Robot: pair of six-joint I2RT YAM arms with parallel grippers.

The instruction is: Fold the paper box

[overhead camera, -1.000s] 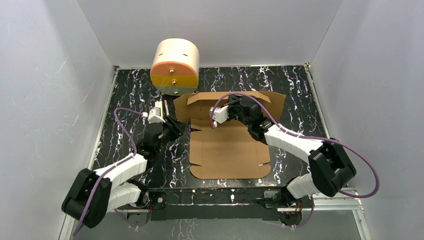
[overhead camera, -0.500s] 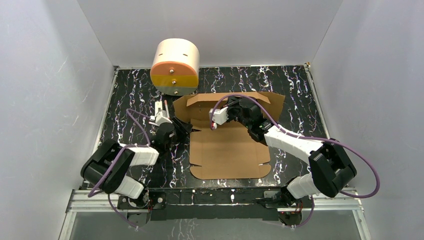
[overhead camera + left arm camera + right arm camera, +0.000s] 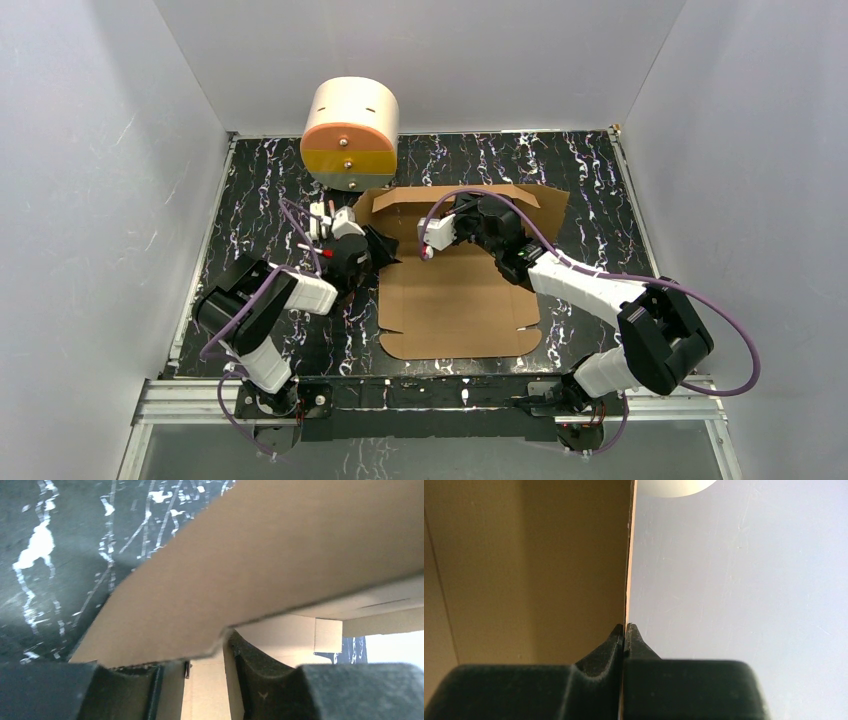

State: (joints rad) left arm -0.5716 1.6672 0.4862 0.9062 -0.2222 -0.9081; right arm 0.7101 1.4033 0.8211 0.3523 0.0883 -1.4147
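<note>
The paper box (image 3: pixel 460 300) is a brown cardboard sheet lying flat mid-table, with its back panel (image 3: pixel 500 200) raised. My right gripper (image 3: pixel 437 232) is shut on that panel's thin edge (image 3: pixel 628 555), fingertips pinched together on it in the right wrist view (image 3: pixel 624 628). My left gripper (image 3: pixel 376 246) is at the box's left side, by the back left flap. In the left wrist view that flap (image 3: pixel 280 555) lies across the tops of the fingers (image 3: pixel 260 675). The jaws stand apart there (image 3: pixel 201 656), with cardboard showing through the gap, clamped on nothing.
A cream cylinder (image 3: pixel 350 132) with an orange and yellow front stands at the back left, just behind the box's left flap. Grey walls close in three sides of the black marbled table (image 3: pixel 270 190). The right arm reaches across the box from the right.
The left arm has folded in, and its gripper has moved right to the box's back left flap. The right gripper stays on the raised panel.
</note>
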